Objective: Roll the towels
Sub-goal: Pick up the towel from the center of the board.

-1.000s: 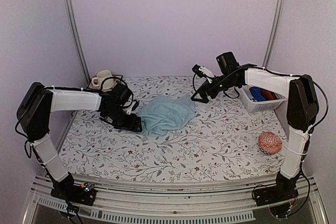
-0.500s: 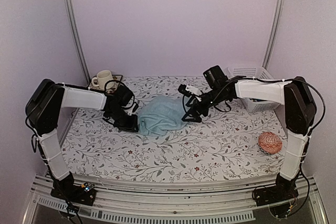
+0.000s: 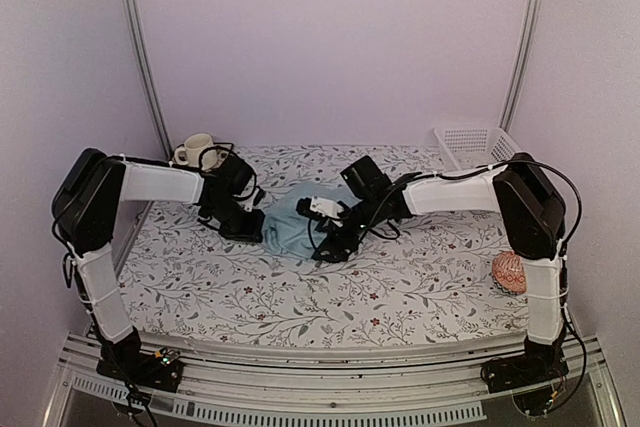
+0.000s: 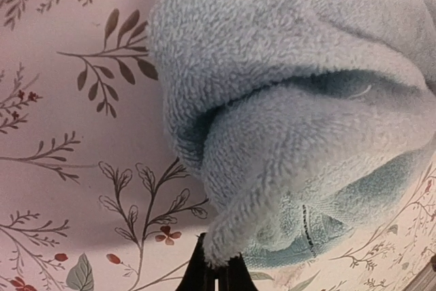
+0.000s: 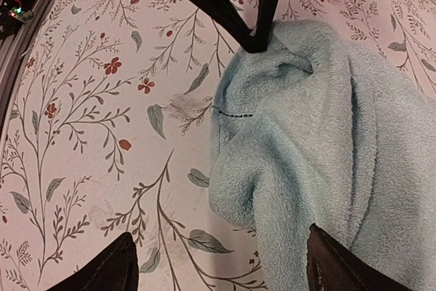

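One blue towel [image 3: 285, 227] | left hand [image 4: 216, 270] pinches corner | top-only: mug [image 3: 196, 150]

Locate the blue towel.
In the top view, the blue towel lies bunched centrally, between the left gripper pinching its edge and the right gripper.
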You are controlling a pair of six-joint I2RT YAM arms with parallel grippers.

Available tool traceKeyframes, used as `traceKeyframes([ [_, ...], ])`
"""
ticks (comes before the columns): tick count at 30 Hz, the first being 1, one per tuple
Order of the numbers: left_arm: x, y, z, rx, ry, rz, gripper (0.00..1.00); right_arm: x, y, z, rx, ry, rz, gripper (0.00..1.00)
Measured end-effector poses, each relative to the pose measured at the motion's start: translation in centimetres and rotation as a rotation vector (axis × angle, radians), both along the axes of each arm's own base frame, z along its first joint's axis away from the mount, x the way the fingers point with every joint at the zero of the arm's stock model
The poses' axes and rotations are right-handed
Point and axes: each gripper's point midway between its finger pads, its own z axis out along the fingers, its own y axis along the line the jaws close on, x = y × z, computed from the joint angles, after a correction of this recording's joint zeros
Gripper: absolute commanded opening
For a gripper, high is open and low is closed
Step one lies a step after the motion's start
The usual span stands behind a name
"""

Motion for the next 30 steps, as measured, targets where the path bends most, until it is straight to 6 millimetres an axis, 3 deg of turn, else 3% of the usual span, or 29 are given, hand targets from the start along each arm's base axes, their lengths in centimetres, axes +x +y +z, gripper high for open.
traceKeyframes([
  [5, 1.0, -0.5, 2.1, -0.024, -0.051, -0.005, 0.0, -0.9, 0.9, -1.5, -0.033, -0.008, 0.006, 0.77],
  [12, 3.1, -1.9, 6.1, -0.081, -0.149, -0.023, 0.0, -0.9, 1.9, -3.7, -0.079, -0.025, -0.013, 0.54],
  [16, 3.1, -2.1, 6.4, -0.091, -0.152, -0.031, 0.0, -0.8, 2.2, -4.5, -0.098, -0.035, -0.027, 0.53],
  [25, 3.0, -2.2, 6.4, -0.098, -0.149, -0.035, 0.0, -0.5, 3.3, -4.2, -0.086, -0.128, -0.049, 0.51],
  [30, 2.9, -2.3, 6.4, -0.102, -0.146, -0.038, 0.0, 0.0, 3.6, -4.1, -0.074, -0.166, -0.066, 0.43],
])
